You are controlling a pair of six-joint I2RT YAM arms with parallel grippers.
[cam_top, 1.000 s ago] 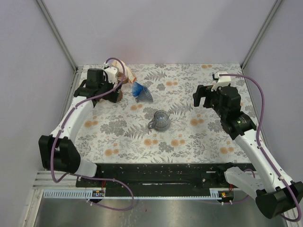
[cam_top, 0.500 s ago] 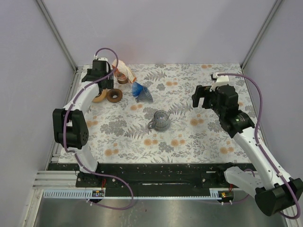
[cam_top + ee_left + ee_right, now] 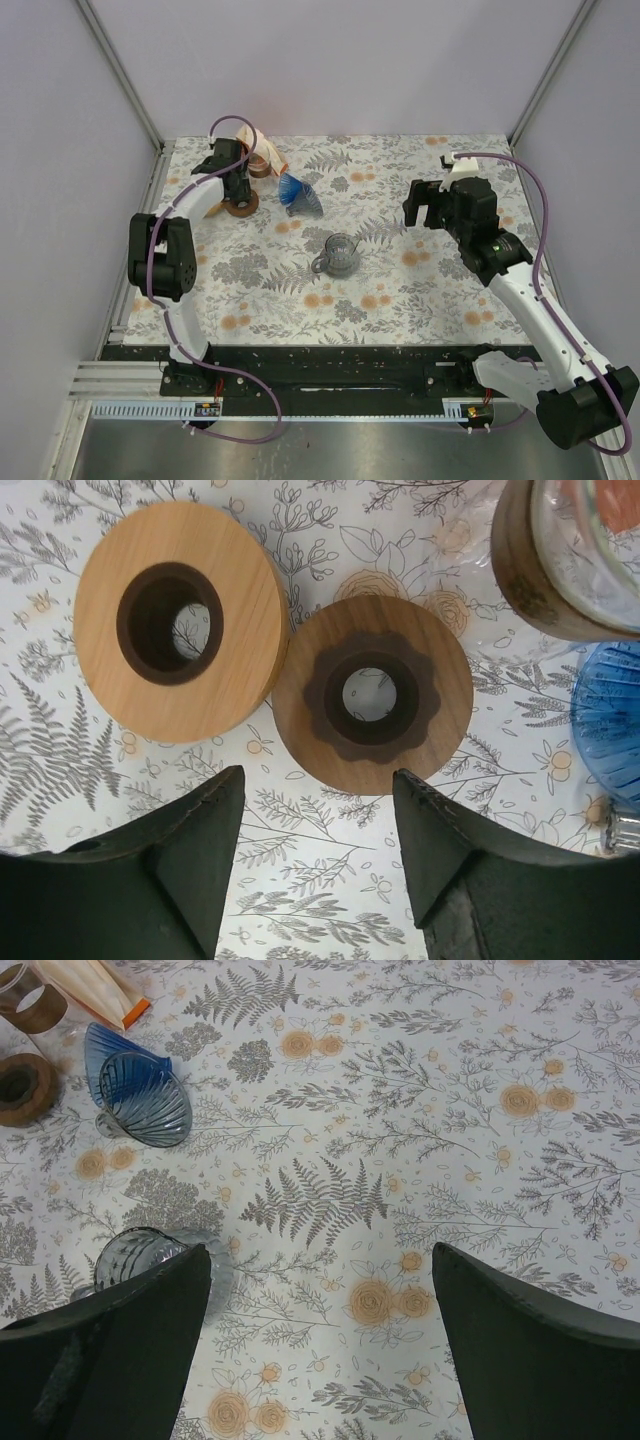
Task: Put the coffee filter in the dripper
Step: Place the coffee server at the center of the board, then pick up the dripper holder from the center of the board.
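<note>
A pack of beige paper coffee filters (image 3: 266,150) with an orange edge lies at the back left; it also shows in the right wrist view (image 3: 95,982). A blue glass dripper (image 3: 300,194) lies on its side beside it (image 3: 140,1085) (image 3: 610,720). A clear grey dripper (image 3: 341,253) with a handle stands mid-table (image 3: 135,1255). My left gripper (image 3: 232,183) (image 3: 318,780) is open and empty, hovering just short of two wooden rings. My right gripper (image 3: 425,205) (image 3: 320,1260) is open and empty, right of the clear dripper.
A light wooden ring (image 3: 180,635) and a dark wooden ring (image 3: 372,695) (image 3: 240,204) lie touching on the flowered table (image 3: 400,290). A brown-rimmed glass piece (image 3: 560,560) (image 3: 258,166) sits behind them. Walls enclose the back and both sides.
My left arm has folded back, and its gripper has swung toward the back and then right over the wooden rings. My right gripper has barely moved. No object has moved.
</note>
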